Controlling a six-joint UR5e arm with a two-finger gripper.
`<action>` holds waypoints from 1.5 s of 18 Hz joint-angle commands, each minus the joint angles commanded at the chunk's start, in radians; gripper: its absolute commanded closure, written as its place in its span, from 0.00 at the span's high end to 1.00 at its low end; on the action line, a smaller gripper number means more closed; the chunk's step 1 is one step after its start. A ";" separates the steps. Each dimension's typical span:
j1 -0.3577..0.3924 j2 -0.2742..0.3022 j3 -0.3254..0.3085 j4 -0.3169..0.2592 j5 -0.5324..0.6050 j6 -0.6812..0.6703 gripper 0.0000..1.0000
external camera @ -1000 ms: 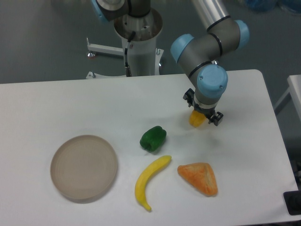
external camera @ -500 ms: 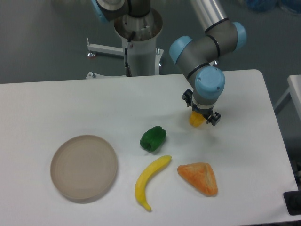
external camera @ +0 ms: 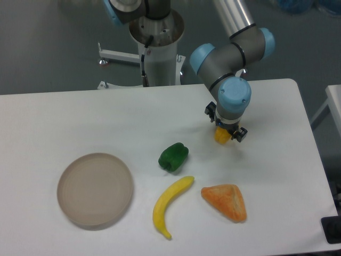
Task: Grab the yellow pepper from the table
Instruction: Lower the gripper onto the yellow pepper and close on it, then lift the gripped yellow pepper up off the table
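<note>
The yellow pepper (external camera: 220, 136) is a small yellow-orange lump at the right middle of the white table (external camera: 80, 117). Only its lower part shows; the rest is hidden under the arm's blue wrist cap. My gripper (external camera: 224, 135) points straight down over it, with its dark fingers (external camera: 239, 134) on either side of the pepper and still open. The pepper still lies on the tabletop.
A green pepper (external camera: 173, 156) lies left of the gripper. A yellow banana (external camera: 169, 205) and an orange triangular wedge (external camera: 226, 201) lie nearer the front. A round beige plate (external camera: 95, 189) sits at the front left. The robot's base (external camera: 155, 48) stands behind the table.
The gripper has come down slightly over the yellow pepper. The other objects have not moved.
</note>
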 joint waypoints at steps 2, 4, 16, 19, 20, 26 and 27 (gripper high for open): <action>0.002 0.003 0.006 0.000 0.000 0.000 0.37; 0.003 0.003 0.021 -0.002 -0.002 0.000 0.36; -0.034 -0.084 0.279 -0.011 -0.070 0.002 0.37; -0.047 -0.124 0.346 -0.011 -0.077 0.000 0.37; -0.055 -0.132 0.359 -0.011 -0.077 0.000 0.37; -0.061 -0.153 0.374 -0.009 -0.077 0.000 0.37; -0.061 -0.153 0.377 -0.009 -0.077 0.000 0.37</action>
